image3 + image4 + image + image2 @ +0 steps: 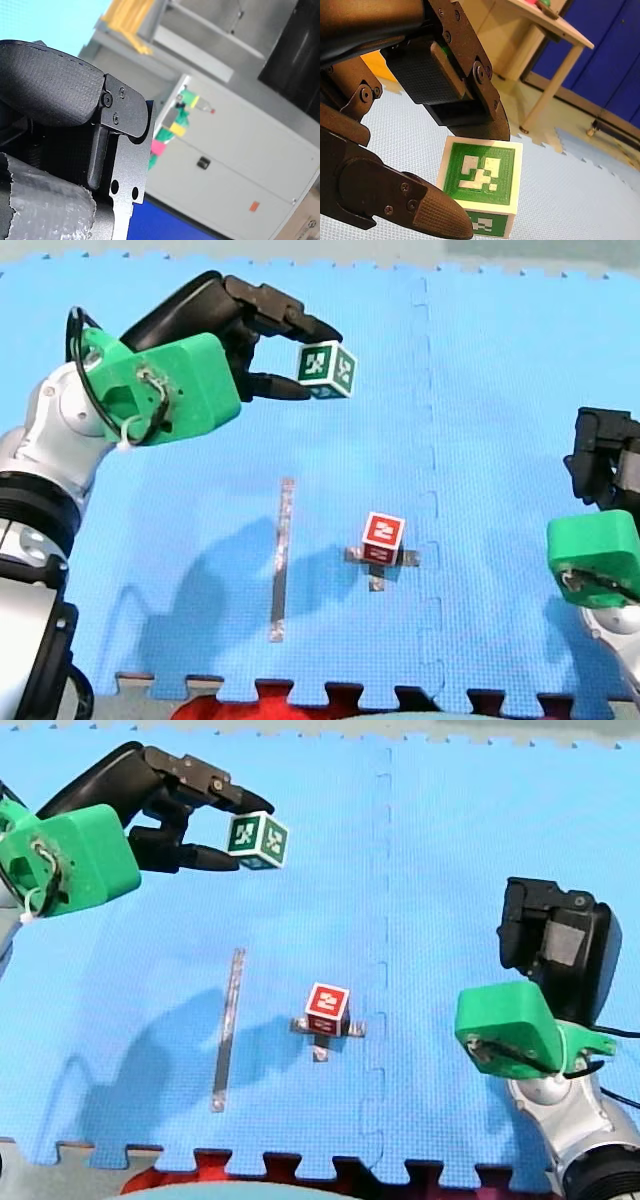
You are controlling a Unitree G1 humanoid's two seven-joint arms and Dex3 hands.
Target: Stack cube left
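Under both hands, blue foam mat [150, 500]. Left hand [240, 330] raised, fingertips pinching green cube [327, 369] clear of the mat. Right hand [555, 945] also raised, well apart; I can't tell its state. Red cube [382, 537] sits on mat between the hands, nearer me than the left hand.

Markers only, no legible words or numbers.
The green cube [326, 369] carries white block-code patterns framed in green on its faces; the red cube [382, 537] has a white pattern on its top. Stickers [176, 128] on a cabinet [240, 150] are too small to read.
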